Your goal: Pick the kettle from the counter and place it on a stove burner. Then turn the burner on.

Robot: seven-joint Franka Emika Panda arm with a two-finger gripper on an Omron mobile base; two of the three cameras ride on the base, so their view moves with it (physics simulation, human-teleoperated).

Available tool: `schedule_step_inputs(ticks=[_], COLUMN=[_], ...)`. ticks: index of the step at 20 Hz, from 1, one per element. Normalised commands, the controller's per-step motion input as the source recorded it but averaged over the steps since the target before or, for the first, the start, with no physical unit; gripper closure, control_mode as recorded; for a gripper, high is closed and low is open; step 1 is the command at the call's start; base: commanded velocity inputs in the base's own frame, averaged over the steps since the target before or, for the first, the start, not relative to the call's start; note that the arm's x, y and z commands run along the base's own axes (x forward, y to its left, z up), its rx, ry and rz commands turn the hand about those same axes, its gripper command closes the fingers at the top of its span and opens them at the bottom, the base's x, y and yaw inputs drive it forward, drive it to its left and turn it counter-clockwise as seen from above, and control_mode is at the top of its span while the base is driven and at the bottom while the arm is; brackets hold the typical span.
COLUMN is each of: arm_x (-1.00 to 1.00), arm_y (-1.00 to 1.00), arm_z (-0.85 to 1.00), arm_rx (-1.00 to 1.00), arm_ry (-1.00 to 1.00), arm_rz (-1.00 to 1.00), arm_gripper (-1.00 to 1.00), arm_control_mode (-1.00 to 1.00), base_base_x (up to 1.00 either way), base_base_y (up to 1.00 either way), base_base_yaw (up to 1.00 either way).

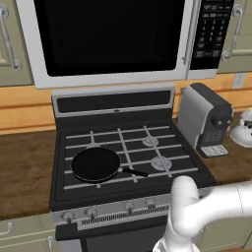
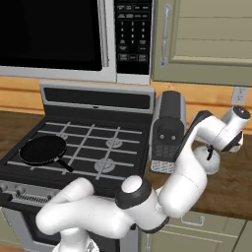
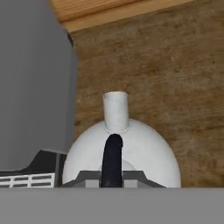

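White kettle (image 3: 131, 151) sits on the counter (image 3: 175, 78) right of the coffee machine (image 2: 167, 130), jaws clamped on its handle (image 3: 112, 159); lifting, placing on the burner (image 1: 161, 164) and switching on remain.

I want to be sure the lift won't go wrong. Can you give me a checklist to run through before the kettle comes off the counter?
1. Pincer shut on the kettle's dark handle: ok, the fingertips sit on either side of it in the hand view.
2. Kettle upright on the counter: ok, spout pointing away from the hand.
3. Room beside the coffee machine: cannot tell, it stands very close to the kettle.
4. Target stove burner free: ok, nothing on the grate bars over it.
5. Frying pan out of the way: ok, it sits on the stove's left side, handle pointing toward the burner but short of it.
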Motion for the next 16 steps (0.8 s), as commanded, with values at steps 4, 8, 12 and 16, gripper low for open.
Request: schedule_step_inputs(ticks=[4,8,12,16], arm_x=[-0.97,-1.0,-1.0,-1.0], arm_y=[-0.05,0.01,0.19,0.49], arm_z=[0.74,0.84,0.86,0.96], arm_rx=[0.0,0.0,0.0,-0.02], arm_ry=[-0.43,-0.5,-0.5,-0.46], arm_rz=[0.0,0.03,0.07,0.05], arm_gripper=[1.0,1.0,1.0,1.0], arm_control_mode=[-1.0,-1.0,-1.0,-1.0], base_base_x=[0.0,0.0,0.0,0.0], base_base_y=[0.0,0.0,0.0,0.0], base_base_yaw=[0.0,0.0,0.0,0.0])
